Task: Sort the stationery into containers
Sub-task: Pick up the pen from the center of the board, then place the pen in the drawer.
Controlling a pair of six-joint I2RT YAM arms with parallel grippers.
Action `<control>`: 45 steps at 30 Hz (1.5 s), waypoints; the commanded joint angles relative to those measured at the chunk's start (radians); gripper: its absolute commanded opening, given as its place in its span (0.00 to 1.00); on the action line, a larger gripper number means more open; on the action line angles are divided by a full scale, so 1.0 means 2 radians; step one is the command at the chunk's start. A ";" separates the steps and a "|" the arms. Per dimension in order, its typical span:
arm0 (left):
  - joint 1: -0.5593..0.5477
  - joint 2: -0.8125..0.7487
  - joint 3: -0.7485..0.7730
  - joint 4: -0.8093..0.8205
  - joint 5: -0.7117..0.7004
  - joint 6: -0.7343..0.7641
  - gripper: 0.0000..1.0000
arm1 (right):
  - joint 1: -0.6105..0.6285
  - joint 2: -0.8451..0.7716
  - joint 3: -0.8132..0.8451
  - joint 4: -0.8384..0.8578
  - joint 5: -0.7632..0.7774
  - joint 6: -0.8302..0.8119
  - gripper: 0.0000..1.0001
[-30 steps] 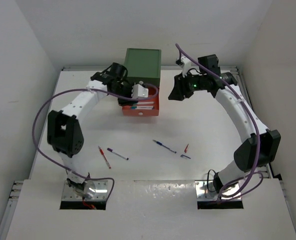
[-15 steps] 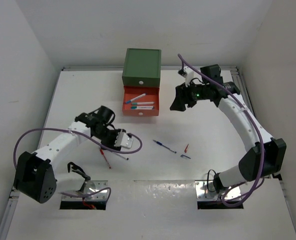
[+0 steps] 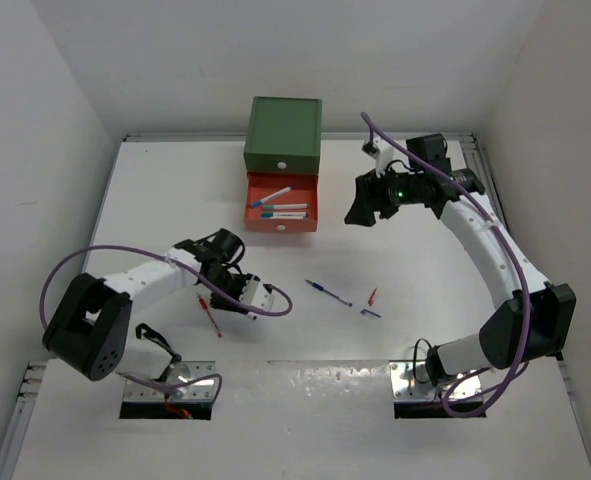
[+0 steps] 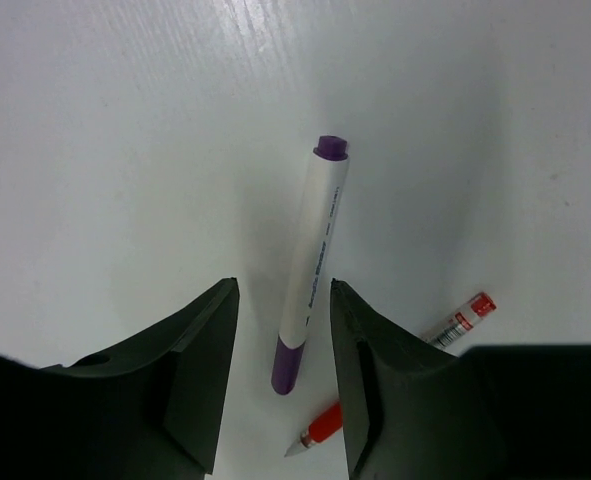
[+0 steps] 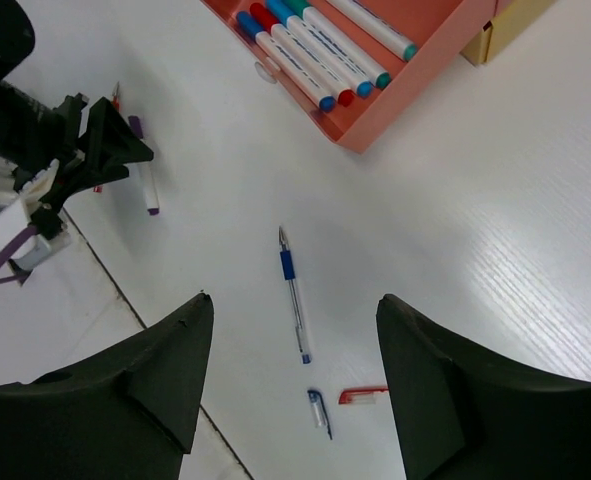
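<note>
Bright, even light is falling from above, washing the white table (image 3: 405,260) pale and casting only a soft shadow beside the purple-capped marker (image 4: 313,262). Glare is streaking the table in both wrist views, while the left gripper's fingers (image 4: 190,370) are showing dark and slightly blurred.

Top camera is overlooking the whole tabletop (image 3: 155,200). Left wrist camera is peering closely at a marker (image 4: 313,260); the higher right one is sharing it.
</note>
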 commanded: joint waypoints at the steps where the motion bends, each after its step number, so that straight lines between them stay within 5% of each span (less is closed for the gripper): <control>1: -0.008 0.021 -0.001 0.026 0.004 0.012 0.47 | -0.005 -0.014 0.001 0.005 -0.001 -0.005 0.66; 15: -0.017 0.065 -0.040 0.070 -0.018 0.025 0.30 | -0.012 -0.009 0.003 0.003 -0.003 -0.008 0.65; 19: -0.021 0.062 -0.028 0.064 -0.013 0.011 0.12 | -0.011 -0.006 0.005 0.004 -0.004 -0.006 0.64; 26: -0.023 0.048 0.152 -0.033 0.007 -0.026 0.00 | -0.012 -0.009 0.002 0.007 -0.006 -0.003 0.63; 33: -0.031 0.102 0.367 -0.113 0.000 -0.056 0.00 | -0.017 -0.006 0.004 0.005 -0.007 -0.003 0.63; 45: 0.004 0.245 0.478 -0.032 -0.060 -0.086 0.01 | -0.031 0.002 0.007 -0.005 -0.011 -0.007 0.63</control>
